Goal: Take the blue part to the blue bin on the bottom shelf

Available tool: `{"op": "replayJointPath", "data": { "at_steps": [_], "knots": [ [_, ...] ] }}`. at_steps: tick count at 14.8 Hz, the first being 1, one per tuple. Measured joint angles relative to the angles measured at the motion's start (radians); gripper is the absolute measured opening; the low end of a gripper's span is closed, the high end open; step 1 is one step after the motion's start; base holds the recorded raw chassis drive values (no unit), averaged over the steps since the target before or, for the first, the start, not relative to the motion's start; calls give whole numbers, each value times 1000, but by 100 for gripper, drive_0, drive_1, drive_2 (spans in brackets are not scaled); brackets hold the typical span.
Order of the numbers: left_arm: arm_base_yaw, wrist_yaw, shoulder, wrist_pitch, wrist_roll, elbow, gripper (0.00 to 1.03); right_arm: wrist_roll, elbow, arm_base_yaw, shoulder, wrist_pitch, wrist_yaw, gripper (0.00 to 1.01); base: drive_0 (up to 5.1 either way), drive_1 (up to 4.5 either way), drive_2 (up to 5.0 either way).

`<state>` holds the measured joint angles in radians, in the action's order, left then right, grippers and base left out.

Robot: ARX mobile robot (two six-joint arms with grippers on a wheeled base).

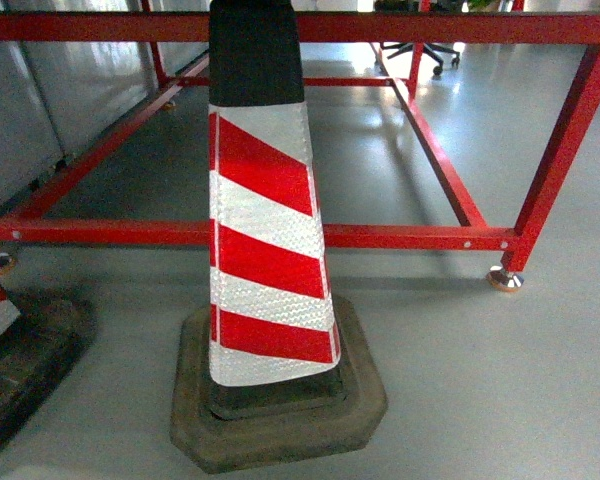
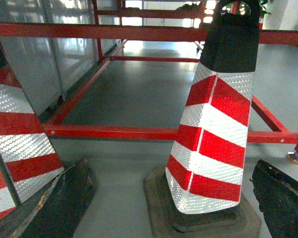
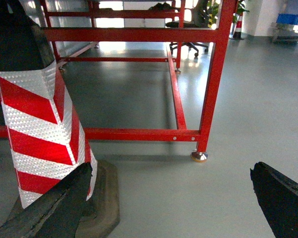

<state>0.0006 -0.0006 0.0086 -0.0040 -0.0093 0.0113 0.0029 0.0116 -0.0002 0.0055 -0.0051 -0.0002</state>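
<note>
In the left wrist view the left gripper stands open, its two black fingers spread wide at the lower corners of the frame with nothing between them. The right gripper is likewise open and empty, dark fingers splayed over bare grey floor. Neither shows in the head view.

Just ahead stands a red-and-white striped traffic cone with a black top on a dark rubber base, and a second striped cone sits at the left edge of the left wrist view. Behind them runs a red-painted steel frame with a round levelling foot.

The blue part and the bottom shelf cannot be made out for certain in any view; something blue sits on a metal cart far off at the top right of the right wrist view, too distant to judge how it looks or lies.

The likely risk is the base or a low-hanging arm clipping the near cone or the frame's rail while turning to find the shelf, since both lie close in front.
</note>
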Motion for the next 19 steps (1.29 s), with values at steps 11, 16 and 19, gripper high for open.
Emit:
{"op": "replayJointPath", "data": {
  "at_steps": [11,16,19],
  "knots": [
    [0,0,0,0,0,0,98,0,0,0,0,0,0,98,0,0,0],
    [0,0,0,0,0,0,98,0,0,0,0,0,0,98,0,0,0],
    [0,0,0,0,0,0,98,0,0,0,0,0,0,98,0,0,0]
  ]
}}
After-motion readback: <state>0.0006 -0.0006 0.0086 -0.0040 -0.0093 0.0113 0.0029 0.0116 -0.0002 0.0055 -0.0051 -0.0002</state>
